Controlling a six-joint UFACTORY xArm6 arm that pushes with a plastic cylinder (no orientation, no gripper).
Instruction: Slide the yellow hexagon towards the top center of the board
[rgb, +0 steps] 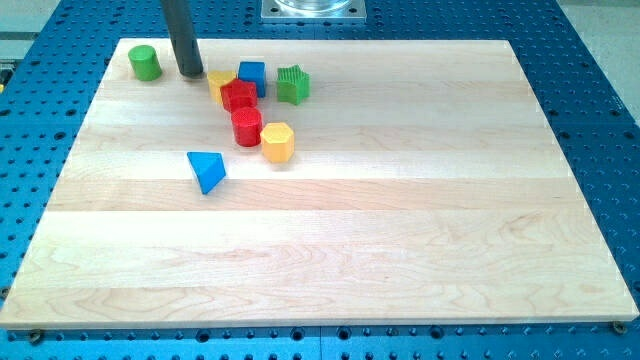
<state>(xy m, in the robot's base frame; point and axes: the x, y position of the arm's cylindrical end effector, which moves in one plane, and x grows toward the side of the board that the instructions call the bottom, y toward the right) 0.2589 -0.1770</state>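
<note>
Board (330, 250): pale wood, blocks clustered upper left.
Cluster: green star (292, 85), blue cube (252, 76), red block (239, 96), yellow block (220, 84) partly hidden behind red; red cylinder (247, 127) touching yellow hexagon (277, 142) on its left. Blue triangle (207, 171) apart, lower left. Green cylinder (145, 62) at top-left corner.
My tip (190, 74): bare rod, no claw, nothing held; between green cylinder and cluster, well apart from hexagon.
Judgement: route tip around cluster to hexagon's lower-left, push up-right, pass right of green star.
</note>
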